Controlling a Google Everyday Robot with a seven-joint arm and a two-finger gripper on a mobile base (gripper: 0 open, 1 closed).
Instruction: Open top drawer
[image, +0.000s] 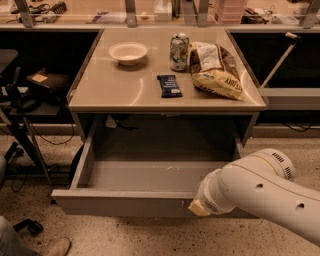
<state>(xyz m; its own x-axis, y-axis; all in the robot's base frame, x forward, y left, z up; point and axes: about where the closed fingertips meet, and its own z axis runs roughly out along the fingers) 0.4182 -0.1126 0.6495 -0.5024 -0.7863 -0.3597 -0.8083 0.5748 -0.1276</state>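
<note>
The top drawer (150, 175) is a wide grey drawer under the tan table top (125, 90). It stands pulled far out, and its inside is bare with a few pale scuff marks right of centre. Its front panel (115, 202) runs along the lower part of the view. My white arm (255, 192) comes in from the lower right, and its tan end (198, 207) sits against the right part of the drawer front. My gripper is in view at that spot.
On the table are a white bowl (128, 52), a drink can (179, 51), a dark snack bar (169, 85) and a chip bag (216, 71). A black stand with cables (25, 100) is at the left. A shoe (52, 247) is at the lower left.
</note>
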